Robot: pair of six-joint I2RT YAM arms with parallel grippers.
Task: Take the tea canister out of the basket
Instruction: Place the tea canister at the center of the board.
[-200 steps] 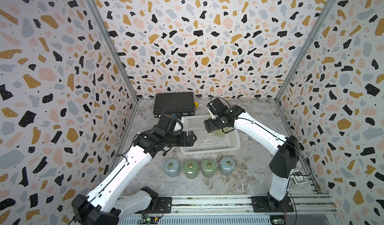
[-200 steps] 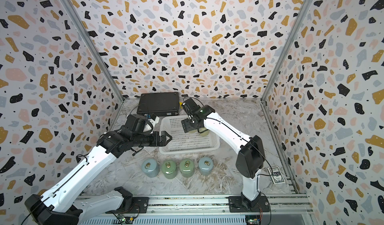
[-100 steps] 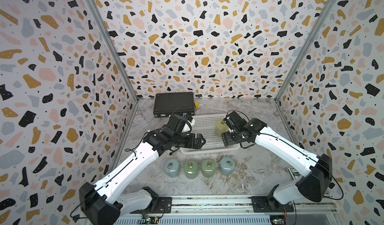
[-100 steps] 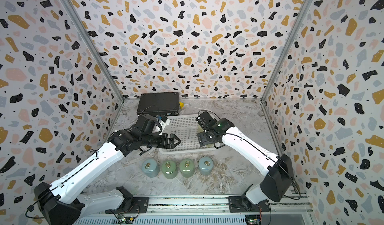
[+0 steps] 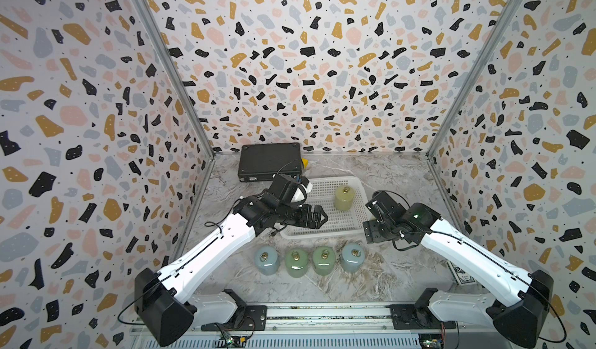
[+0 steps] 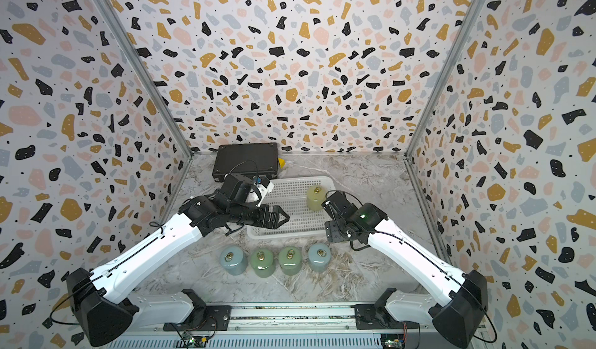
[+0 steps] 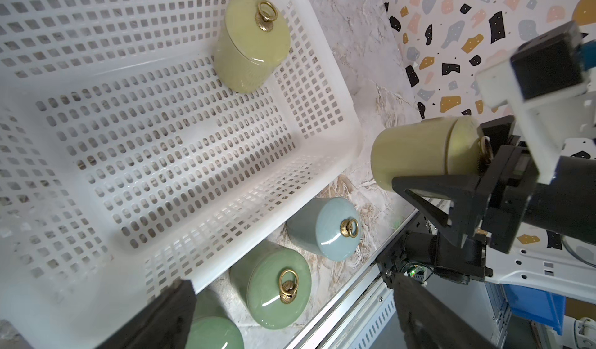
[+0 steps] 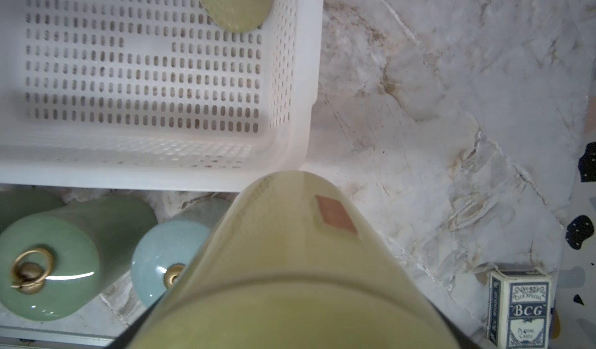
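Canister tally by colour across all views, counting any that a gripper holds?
yellow-green canisters: 2 (one in the basket, one in the right gripper)
green canisters: 2
pale blue canisters: 2
Total: 6

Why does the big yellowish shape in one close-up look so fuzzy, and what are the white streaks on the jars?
Right wrist view: the held canister sits too near the lens, so it blurs; the basket looks soft too. Left wrist view: sharp, with white glare streaks on the green canister.
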